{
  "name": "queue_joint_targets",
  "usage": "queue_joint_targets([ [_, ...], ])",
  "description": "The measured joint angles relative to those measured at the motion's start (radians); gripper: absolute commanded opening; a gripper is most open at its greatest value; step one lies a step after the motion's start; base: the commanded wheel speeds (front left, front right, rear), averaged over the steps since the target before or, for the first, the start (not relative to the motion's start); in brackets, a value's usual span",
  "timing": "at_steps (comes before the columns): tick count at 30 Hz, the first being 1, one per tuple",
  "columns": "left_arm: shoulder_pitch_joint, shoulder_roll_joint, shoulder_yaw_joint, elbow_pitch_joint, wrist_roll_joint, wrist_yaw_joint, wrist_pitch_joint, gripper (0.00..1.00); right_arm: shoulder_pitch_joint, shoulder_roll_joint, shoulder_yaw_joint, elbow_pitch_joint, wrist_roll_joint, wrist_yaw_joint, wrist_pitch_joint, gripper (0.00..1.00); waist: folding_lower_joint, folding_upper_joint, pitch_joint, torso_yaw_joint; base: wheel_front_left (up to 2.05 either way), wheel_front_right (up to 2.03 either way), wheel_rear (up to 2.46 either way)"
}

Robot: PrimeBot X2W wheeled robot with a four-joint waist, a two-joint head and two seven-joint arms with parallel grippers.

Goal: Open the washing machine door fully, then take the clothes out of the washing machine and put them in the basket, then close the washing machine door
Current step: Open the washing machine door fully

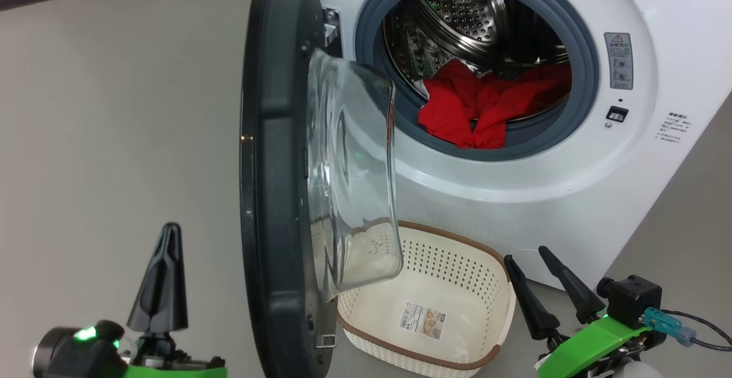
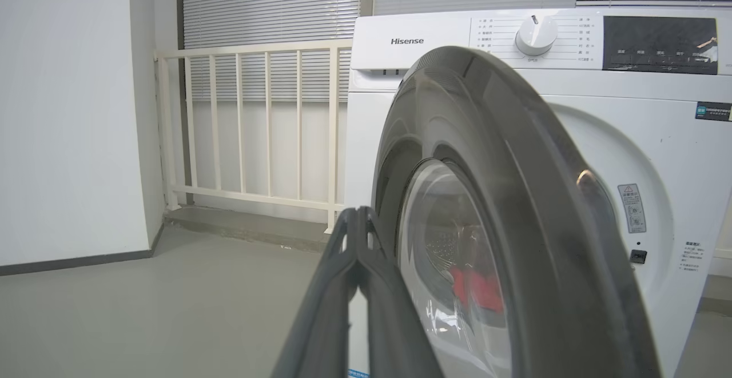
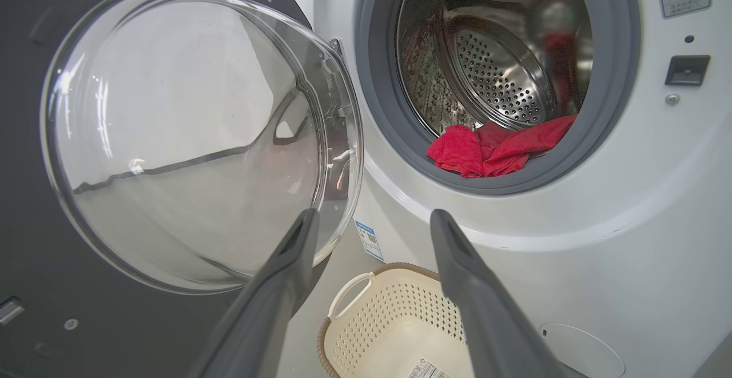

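Red clothes (image 1: 486, 106) lay bunched low in the steel drum (image 1: 474, 18), upper right of the head view. One fold hung out over the grey rubber ring (image 1: 584, 69). None were in the basket (image 1: 452, 263) yet. It sat on the floor at lower centre, close to the washer (image 1: 514, 189) front, bare inside but for its label.

Door (image 1: 274, 183) stood edge-on down the middle of the head view, roughly square to the washer front; judged not fully open. Its glass bowl (image 1: 349, 178) bulged to the right and overlapped the basket's left end in that view. Whether it truly hung above the basket, could not tell.

Left claw (image 1: 170, 232), lower left: fingers pressed together, nothing held, near the door's outer face but not touching it. Right claw (image 1: 526, 255), lower right: fingers spread wide, empty, just beside the basket's right rim, pointing up toward the opening.

Risks noted:
- Door at this angle could swing back toward the opening, and a right arm reaching in might then knock the bowl.
- Left claw pushing on the glossy rim could skid off rather than move it.
- Bowl crowded the basket's left end, so cloth let go too far left might land on glass or slide to the floor (image 1: 114, 138).
- Cloth was loose and tangled, so a pinch might lift one piece and drag another over the ring onto the floor.
- Any fold left on the ring would be trapped when the door shut.
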Motion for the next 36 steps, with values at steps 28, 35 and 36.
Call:
queue_joint_targets([
  [28,0.042,0.049,-0.368,-0.269,0.063,-0.018,0.136,0.00,0.000,0.007,0.004,0.013,0.000,0.000,0.000,1.00,0.0000,0.0000,0.007,-0.001,0.00,0.00,0.00],
  [35,0.058,0.059,-0.395,-0.202,0.026,-0.025,0.171,0.00,0.000,0.007,0.012,0.020,0.007,0.000,0.000,1.00,0.0000,0.0000,0.009,-0.008,0.00,0.00,0.00],
  [36,0.064,0.059,-0.397,-0.188,0.019,-0.025,0.173,0.00,0.000,0.007,0.013,0.021,0.009,0.000,0.000,1.00,0.0000,0.0000,0.009,-0.009,0.00,0.00,0.00],
])
